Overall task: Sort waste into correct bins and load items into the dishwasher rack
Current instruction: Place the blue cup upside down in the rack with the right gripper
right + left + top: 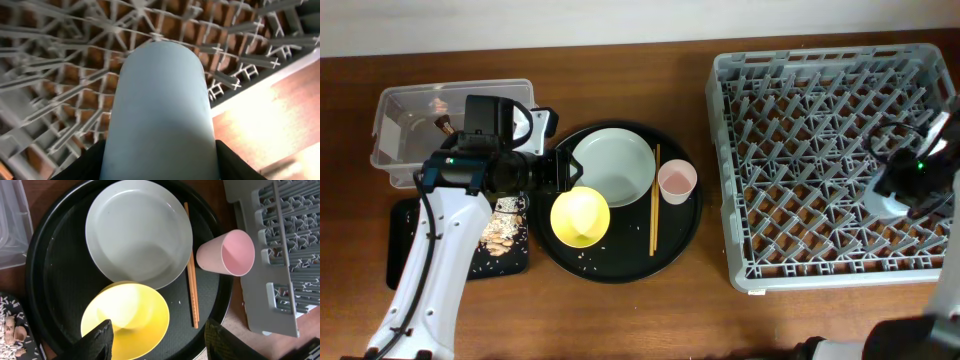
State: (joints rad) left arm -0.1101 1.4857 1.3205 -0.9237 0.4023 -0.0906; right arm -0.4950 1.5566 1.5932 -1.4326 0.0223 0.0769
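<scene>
Clamping light blue cup [160, 110] by its sides w/ right gripper [160, 164], over right part of dishwasher rack [717, 140]. Prob. light, stiff, slick plastic, so gripping mid-wall, firm. Hovering left gripper [160, 342], jaws spread, empty, over yellow bowl [125, 315] on round black tray [60, 280].

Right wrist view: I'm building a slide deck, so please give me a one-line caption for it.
Right claw grips the light blue cup over the dishwasher rack.
</scene>
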